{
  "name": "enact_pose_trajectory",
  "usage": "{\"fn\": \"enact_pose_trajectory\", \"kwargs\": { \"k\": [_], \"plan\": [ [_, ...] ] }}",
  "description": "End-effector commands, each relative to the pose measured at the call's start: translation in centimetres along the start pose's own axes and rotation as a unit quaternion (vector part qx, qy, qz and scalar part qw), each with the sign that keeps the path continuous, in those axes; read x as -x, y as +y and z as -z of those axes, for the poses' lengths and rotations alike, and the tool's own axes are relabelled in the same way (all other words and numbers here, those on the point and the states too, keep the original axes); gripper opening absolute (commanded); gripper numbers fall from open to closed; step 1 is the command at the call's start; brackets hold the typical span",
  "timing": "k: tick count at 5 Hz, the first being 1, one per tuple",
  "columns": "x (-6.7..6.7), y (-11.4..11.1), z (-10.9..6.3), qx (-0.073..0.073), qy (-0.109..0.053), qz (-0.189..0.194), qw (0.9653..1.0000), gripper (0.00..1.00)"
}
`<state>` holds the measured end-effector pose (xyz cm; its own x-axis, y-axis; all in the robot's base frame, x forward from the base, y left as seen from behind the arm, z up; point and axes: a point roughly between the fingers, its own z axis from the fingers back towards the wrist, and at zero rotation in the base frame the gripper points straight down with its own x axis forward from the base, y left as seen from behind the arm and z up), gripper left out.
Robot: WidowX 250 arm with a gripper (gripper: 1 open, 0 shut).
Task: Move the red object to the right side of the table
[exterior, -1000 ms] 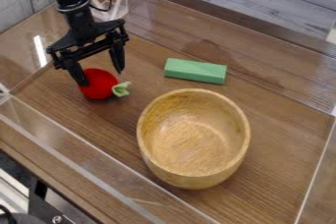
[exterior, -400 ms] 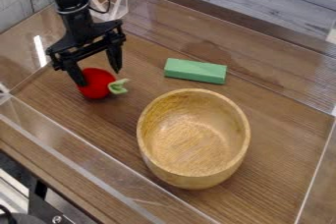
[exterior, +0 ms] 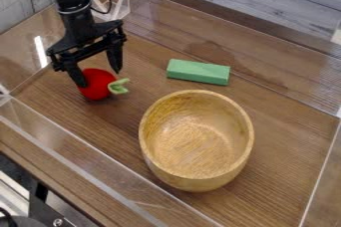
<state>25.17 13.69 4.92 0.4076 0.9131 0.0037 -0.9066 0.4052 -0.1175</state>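
The red object (exterior: 96, 85), a small strawberry-like toy with a pale green stem end pointing right, lies on the left part of the brown wood-grain table (exterior: 266, 82). My black gripper (exterior: 88, 64) points straight down right over it. Its fingers (exterior: 63, 63) stand open, one on either side of the toy's upper half. Whether the pads touch the toy I cannot tell. The toy still rests on the tabletop.
A flat green rectangular block (exterior: 197, 71) lies right of the toy. A large wooden bowl (exterior: 196, 137) stands at the front centre. Low clear acrylic walls (exterior: 80, 146) border the table on all sides.
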Motion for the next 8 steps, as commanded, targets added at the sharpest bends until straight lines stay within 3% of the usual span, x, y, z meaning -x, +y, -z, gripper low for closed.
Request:
{"fn": "enact_pose_trajectory", "kwargs": {
  "k": [1,3,4,6,8],
  "plan": [
    [-0.2,-0.6,-0.6,0.003,-0.015,0.002,0.9999,1.0],
    [0.2,-1.2,-0.6,-0.003,-0.017,0.002,0.9998,1.0],
    [0.3,-1.2,-0.3,-0.006,-0.017,0.001,0.9998,0.0],
    [3.6,-4.4,-3.1,0.007,-0.004,0.041,0.9991,0.0],
    [8.8,-8.4,-5.0,0.02,0.014,0.097,0.995,0.0]
  ]
}}
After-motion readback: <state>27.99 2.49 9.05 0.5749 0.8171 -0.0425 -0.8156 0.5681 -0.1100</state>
